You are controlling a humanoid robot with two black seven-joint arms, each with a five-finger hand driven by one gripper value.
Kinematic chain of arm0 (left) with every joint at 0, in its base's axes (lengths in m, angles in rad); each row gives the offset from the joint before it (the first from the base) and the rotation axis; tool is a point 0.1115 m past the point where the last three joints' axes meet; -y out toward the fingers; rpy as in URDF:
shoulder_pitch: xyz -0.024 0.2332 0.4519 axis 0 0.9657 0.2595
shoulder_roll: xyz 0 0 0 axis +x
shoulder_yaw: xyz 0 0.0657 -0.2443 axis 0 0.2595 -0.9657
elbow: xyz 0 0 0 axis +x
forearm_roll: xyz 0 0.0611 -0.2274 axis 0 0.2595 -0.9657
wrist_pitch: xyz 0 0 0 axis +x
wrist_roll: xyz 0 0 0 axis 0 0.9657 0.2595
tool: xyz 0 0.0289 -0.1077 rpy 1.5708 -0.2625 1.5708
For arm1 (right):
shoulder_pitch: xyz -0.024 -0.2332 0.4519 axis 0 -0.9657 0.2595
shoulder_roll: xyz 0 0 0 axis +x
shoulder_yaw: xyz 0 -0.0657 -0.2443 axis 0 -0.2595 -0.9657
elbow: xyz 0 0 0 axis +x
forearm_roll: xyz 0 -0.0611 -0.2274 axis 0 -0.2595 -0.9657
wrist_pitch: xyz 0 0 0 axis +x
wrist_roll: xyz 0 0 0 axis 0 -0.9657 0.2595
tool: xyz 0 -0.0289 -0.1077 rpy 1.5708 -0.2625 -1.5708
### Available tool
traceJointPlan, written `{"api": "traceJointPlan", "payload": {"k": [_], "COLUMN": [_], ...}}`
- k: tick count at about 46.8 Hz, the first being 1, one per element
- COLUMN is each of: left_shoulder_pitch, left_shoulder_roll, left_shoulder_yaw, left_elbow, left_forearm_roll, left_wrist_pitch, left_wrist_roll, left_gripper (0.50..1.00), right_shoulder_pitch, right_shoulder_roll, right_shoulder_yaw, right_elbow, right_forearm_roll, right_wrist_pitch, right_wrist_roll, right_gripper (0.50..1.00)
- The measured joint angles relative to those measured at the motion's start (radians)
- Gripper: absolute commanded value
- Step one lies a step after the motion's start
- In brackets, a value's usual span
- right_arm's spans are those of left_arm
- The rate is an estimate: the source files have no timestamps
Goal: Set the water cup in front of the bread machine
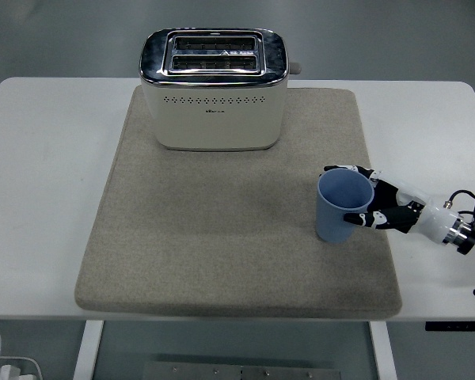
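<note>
Standing upright on the mat's (222,237) right side, near its front edge, the blue cup (343,207) is empty and open at the top. The right hand (378,209) reaches in from the right edge, fingers (355,218) curled round the cup's right side, holding it. Farther back, well apart from the cup, the cream toaster (213,89) sits at the mat's rear, its slots facing up. Mat and all rest on the table (39,182).
</note>
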Motion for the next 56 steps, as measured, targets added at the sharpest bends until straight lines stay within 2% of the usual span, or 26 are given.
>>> {"api": "traceJointPlan", "payload": {"k": [4,14,22,35,46,56], "left_shoulder_pitch": [0.000,0.000,0.000,0.000,0.000,0.000], "left_shoulder_roll": [0.000,0.000,0.000,0.000,0.000,0.000], "left_shoulder_yaw": [0.000,0.000,0.000,0.000,0.000,0.000], "left_elbow": [0.000,0.000,0.000,0.000,0.000,0.000], "left_forearm_roll": [0.000,0.000,0.000,0.000,0.000,0.000], "left_wrist_pitch": [0.000,0.000,0.000,0.000,0.000,0.000], "left_wrist_roll": [0.000,0.000,0.000,0.000,0.000,0.000], "left_gripper": [1.000,1.000,1.000,1.000,1.000,1.000], "right_shoulder_pitch": [-0.001,0.001,0.019,0.119,0.151,0.152], "right_shoulder_roll": [0.001,0.006,0.065,0.196,0.296,0.386], "right_shoulder_yaw": [0.004,0.007,0.006,-0.010,-0.015,-0.017], "right_elbow": [0.000,0.000,0.000,-0.010,-0.014,-0.020], "right_forearm_roll": [0.000,-0.001,-0.004,-0.006,-0.037,-0.116], "right_wrist_pitch": [0.000,0.000,-0.005,-0.113,-0.197,-0.320], "right_wrist_roll": [0.000,0.000,0.000,0.000,0.000,0.000], "right_gripper": [0.691,0.699,0.707,0.721,0.742,0.746]}}
